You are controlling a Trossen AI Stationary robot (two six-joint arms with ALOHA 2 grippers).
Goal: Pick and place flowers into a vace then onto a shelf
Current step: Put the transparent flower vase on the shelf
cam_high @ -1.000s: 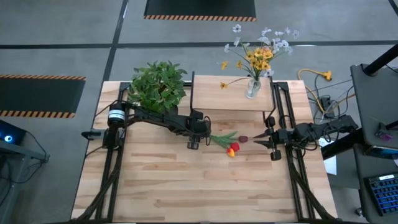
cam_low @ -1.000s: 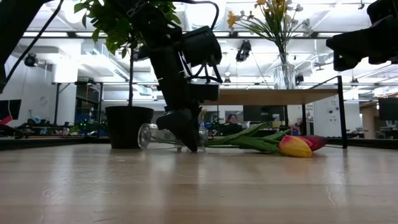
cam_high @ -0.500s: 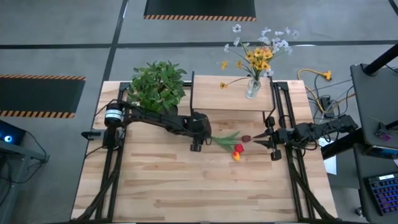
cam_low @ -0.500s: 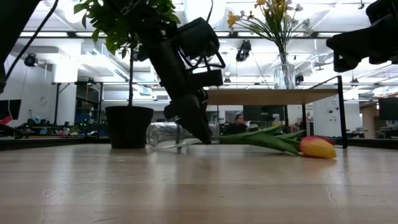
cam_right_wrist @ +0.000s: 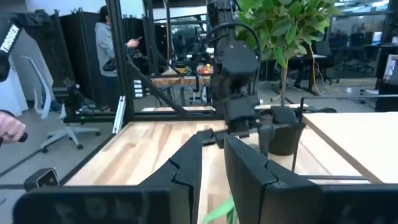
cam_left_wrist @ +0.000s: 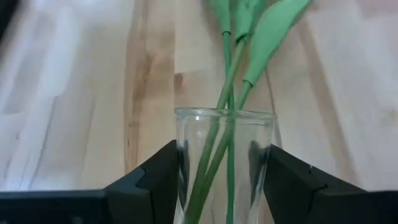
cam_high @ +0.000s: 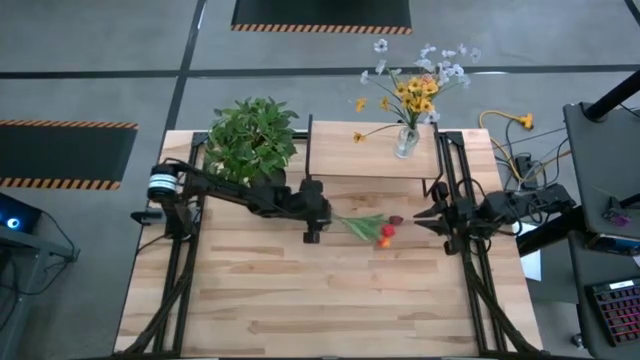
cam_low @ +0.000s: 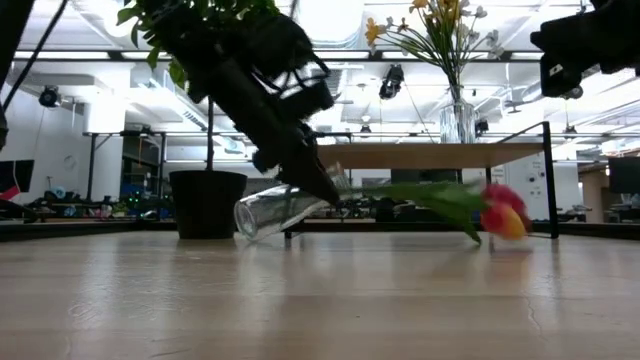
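A clear glass vase (cam_low: 275, 212) sits tilted with tulip stems (cam_left_wrist: 227, 93) in its mouth. Their red and yellow heads (cam_low: 503, 214) hang clear of the table, and also show in the high view (cam_high: 383, 235). My left gripper (cam_high: 316, 222) is shut on the vase at mid-table. My right gripper (cam_high: 420, 218) hovers to the right of the flower heads, open by a narrow gap and touching nothing. Behind stands the shelf (cam_high: 350, 160), which bears a second vase of yellow and pale flowers (cam_high: 406, 140). My left gripper pinches the vase's wall just below the rim (cam_left_wrist: 224, 116), one finger (cam_left_wrist: 163, 177) on each side. It comes slanting down from the table's left, roughly along the vase. The mouth end is raised while the base (cam_low: 243, 222) is down at the tabletop. The stems stick out toward the right.
A bushy green plant in a dark pot (cam_high: 255, 135) stands at the far left, beside the shelf. Black frame rails (cam_high: 452, 180) run along both table sides. Bare slatted tabletop (cam_high: 330, 300) lies toward the near edge. A person (cam_right_wrist: 112, 43) stands in the room beyond.
My left gripper has risen and tipped back while staying shut on the vase. The vase lay on its side; its mouth end is now lifted and its base has stayed down. The tulips have swung up off the table, with their heads shifted right. My right gripper has risen slightly.
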